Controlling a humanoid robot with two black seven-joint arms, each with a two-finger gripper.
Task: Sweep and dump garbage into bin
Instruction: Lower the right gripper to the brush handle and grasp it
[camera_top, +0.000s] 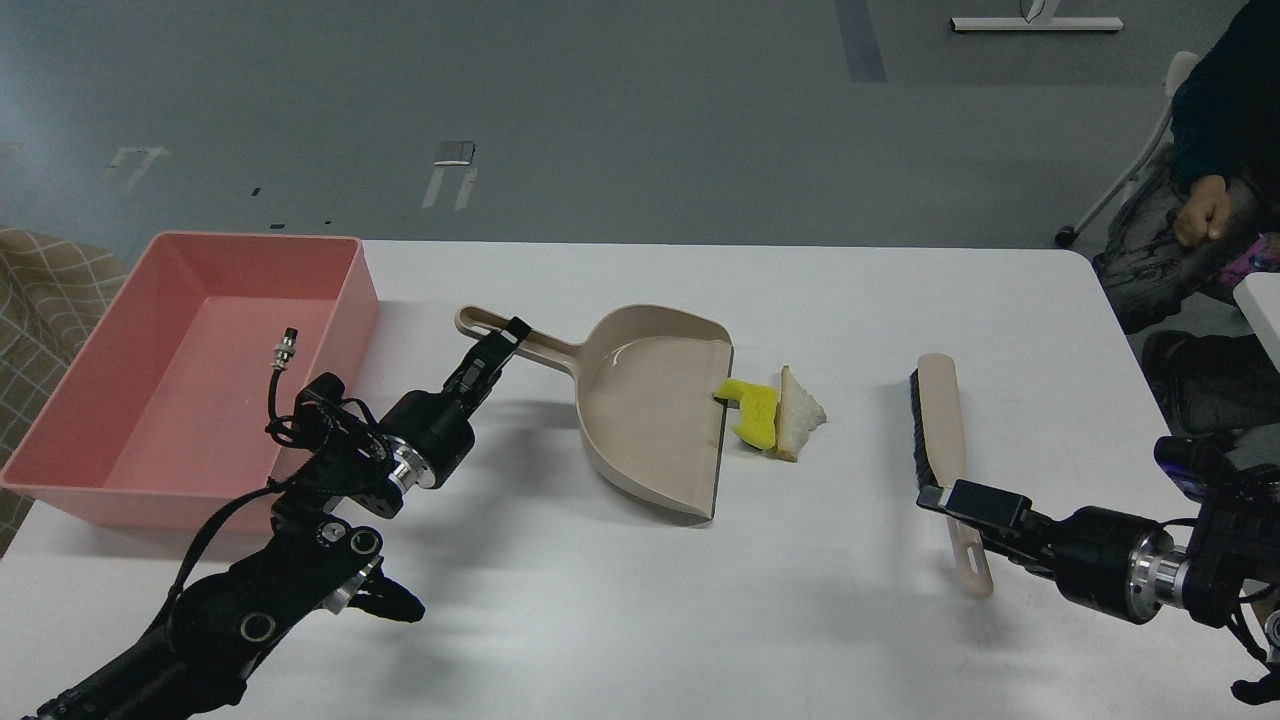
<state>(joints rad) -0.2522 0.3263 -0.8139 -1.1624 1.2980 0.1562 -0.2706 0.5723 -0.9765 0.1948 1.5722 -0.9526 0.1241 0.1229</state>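
Note:
The yellow sponge (755, 408) lies on the table at the lip of the beige dustpan (645, 410), partly over the lip. The pale bread-like slice (800, 425) lies against its right side, on the table. My left gripper (495, 350) is shut on the dustpan's handle (520, 340). The pink bin (352, 300) stands at the far left, with nothing in it. The beige brush (940, 420) lies to the right of the garbage. My right gripper (950, 498) is at the brush's handle; I cannot tell whether its fingers are closed on it.
A person (1215, 200) sits off the table's right far corner. My left arm's elbow and cables (320, 440) are in front of the bin's right wall. The table's right edge (1150, 380) is near my right arm.

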